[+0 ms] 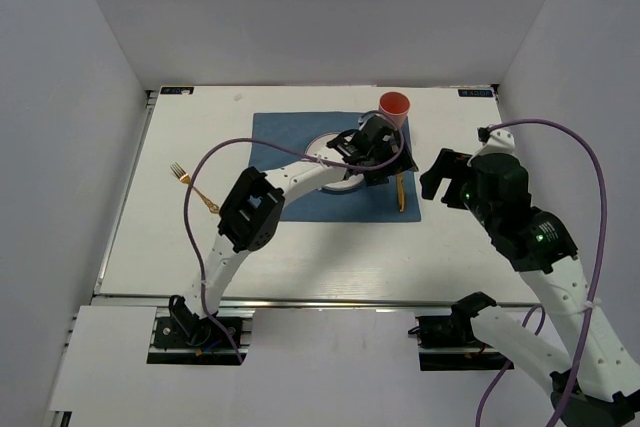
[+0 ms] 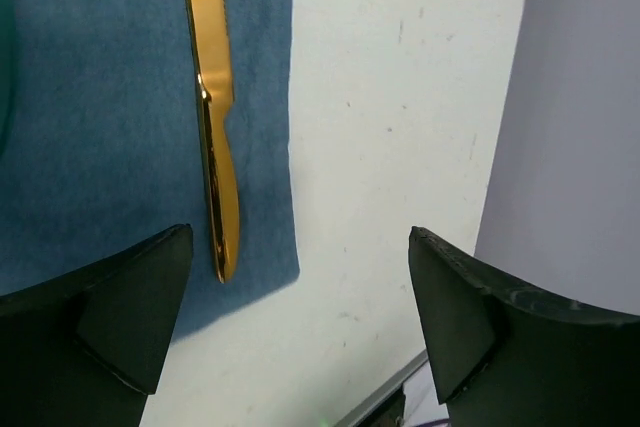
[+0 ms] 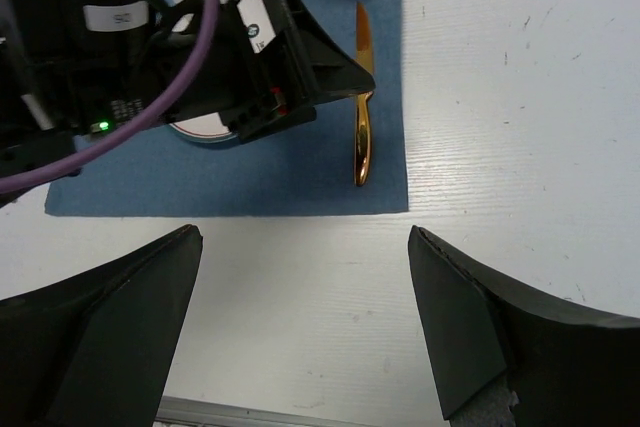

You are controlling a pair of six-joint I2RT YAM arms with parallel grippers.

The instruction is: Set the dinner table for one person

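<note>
The white dinner table [image 1: 300, 247] carries a blue cloth [image 1: 290, 142]. On the cloth lie a white plate [image 1: 322, 150], a pink cup [image 1: 394, 107] at the far right corner and a gold knife [image 1: 401, 192] along the right edge. The knife also shows in the left wrist view [image 2: 212, 107] and the right wrist view [image 3: 362, 127]. A gold fork [image 1: 193, 187] lies on the table left of the cloth. My left gripper [image 1: 385, 169] is open and empty above the cloth by the knife. My right gripper [image 1: 432, 179] is open and empty, right of the cloth.
A metal rail [image 1: 300, 299] runs along the table's near edge. White walls enclose the table on three sides. The left arm [image 1: 290, 182] stretches over the plate, and its purple cable [image 1: 215, 162] loops above the cloth's left part.
</note>
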